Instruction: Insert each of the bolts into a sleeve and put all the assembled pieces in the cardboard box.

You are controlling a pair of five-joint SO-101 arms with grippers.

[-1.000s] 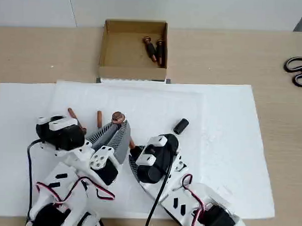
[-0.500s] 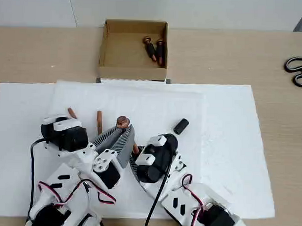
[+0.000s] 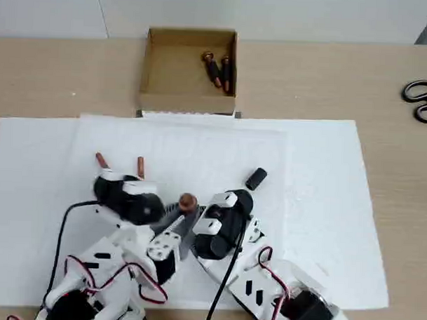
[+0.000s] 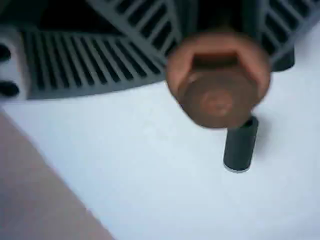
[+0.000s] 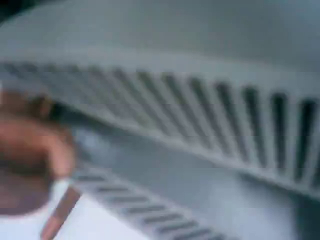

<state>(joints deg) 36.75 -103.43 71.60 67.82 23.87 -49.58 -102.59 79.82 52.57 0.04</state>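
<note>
Left pincer low over paper, clamped on bolt, head up; sleeve lies beyond it.

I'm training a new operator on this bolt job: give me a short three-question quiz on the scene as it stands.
1. True or false: the box is empty.
2. What does the left gripper hold? A) a sleeve B) a bolt C) scissors
3. Fill in: the loose sleeve lies on the ___.

Key
1. False: two pieces lie in it.
2. B
3. paper
</note>
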